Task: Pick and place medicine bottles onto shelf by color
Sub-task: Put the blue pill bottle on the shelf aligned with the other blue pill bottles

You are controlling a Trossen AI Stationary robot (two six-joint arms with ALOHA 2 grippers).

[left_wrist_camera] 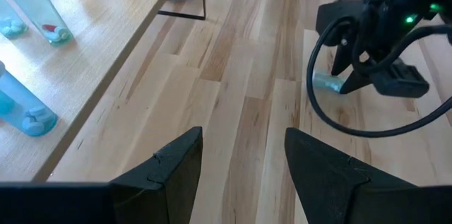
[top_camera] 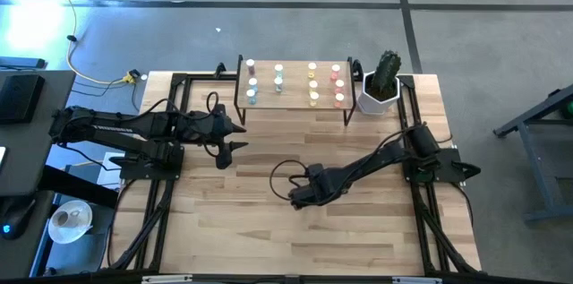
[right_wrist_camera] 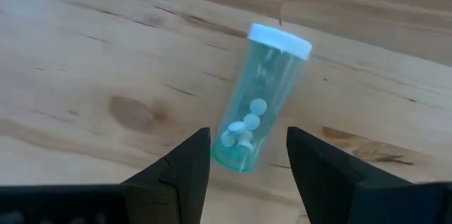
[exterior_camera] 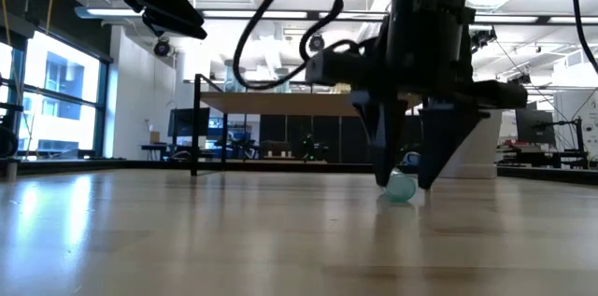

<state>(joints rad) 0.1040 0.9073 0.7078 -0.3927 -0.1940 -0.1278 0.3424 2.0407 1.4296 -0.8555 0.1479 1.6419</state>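
Teal bottle [right_wrist_camera: 263, 97]: we've got it lying on its side on the bare desk [top_camera: 242, 230], well out from the shelf, pale cap pointing away from the wrist, small pills loose inside.
Right jaws [right_wrist_camera: 246, 155]: we're spread wide and straddling the bottle's base end, down low at desk level, nothing gripped yet.
Left jaws [left_wrist_camera: 242, 157]: released too, holding nothing, hovering near the shelf's left end and waiting.
Shelf [top_camera: 295, 105]: standing along the desk's far edge beside the potted cactus [top_camera: 383, 80]; we count columns of bottles [top_camera: 312, 82] already up there, blue to the left, yellow and pink to the right.
Step in hand: we judge this as the pick, closing in on what looks like the last loose bottle.
Next move: we'd want the fingers squeezed across the round body, not too near its tip, then a lift and a carry to the blue column.
Risk: a lying cylinder may roll or squirt out as we close.
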